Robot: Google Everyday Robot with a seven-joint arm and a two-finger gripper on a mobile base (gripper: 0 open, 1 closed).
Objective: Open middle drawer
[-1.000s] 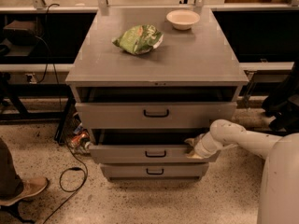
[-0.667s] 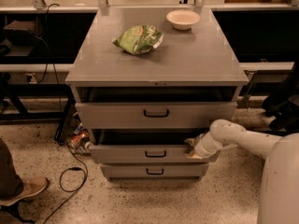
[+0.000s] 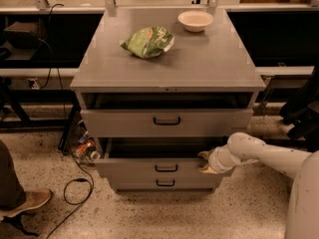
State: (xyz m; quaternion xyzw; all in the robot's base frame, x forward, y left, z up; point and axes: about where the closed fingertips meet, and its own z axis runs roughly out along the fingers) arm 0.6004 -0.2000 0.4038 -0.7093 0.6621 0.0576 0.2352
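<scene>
- No text can be read, not even on the green bag (image 3: 147,41)
- Pincer (image 3: 205,162) at the right end of the middle drawer (image 3: 134,169) front

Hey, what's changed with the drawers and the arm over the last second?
Very little. The middle drawer seems to have slid a touch further out toward the camera, and the gripper at its right end has come along with it. The top drawer is partly open as before. The bottom drawer, the green bag and the bowl on the cabinet top have not moved.
</scene>
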